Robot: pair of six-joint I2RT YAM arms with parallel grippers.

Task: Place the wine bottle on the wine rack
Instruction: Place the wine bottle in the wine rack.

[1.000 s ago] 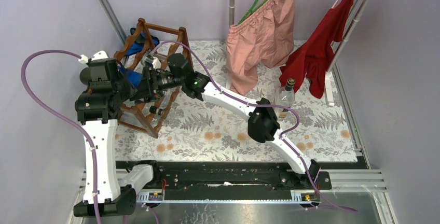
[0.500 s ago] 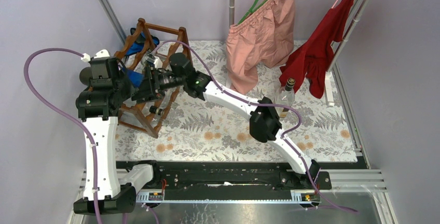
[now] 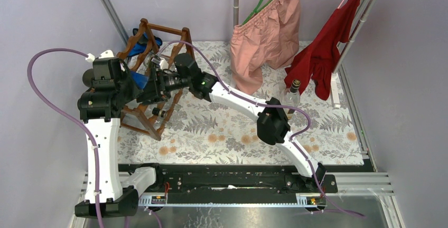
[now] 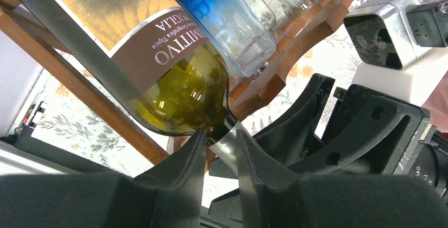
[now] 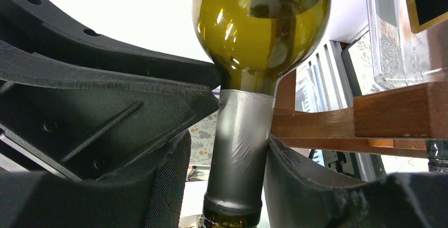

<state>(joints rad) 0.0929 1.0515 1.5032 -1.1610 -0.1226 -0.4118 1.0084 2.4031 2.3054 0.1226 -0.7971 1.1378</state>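
Overhead, the wine rack (image 3: 165, 28) stands at ten o'clock on the table (image 3: 222, 133). The left arm (image 3: 103, 143) and right arm (image 3: 243, 104) both converge on its near face, and their wrists hide what lies between them.

From the left wrist, the wine bottle (image 4: 179, 88) lies tilted inside the rack, its green shoulder just above a scalloped rail (image 4: 267, 88). A blue bottle (image 4: 222, 22) sits beside it at one o'clock. The left gripper (image 4: 221, 133) rests its fingertips against the foil neck, probably to steer the body back into its cradle.

From the right wrist, the right gripper (image 5: 227, 141) brackets the same neck loosely. One pad (image 5: 288, 186) at four o'clock touches the foil, while a gap shows before the other finger (image 5: 169, 186). It seems a guide rather than a carrier, there to stop the neck swinging sideways against a wooden bar (image 5: 391, 114) at three o'clock.
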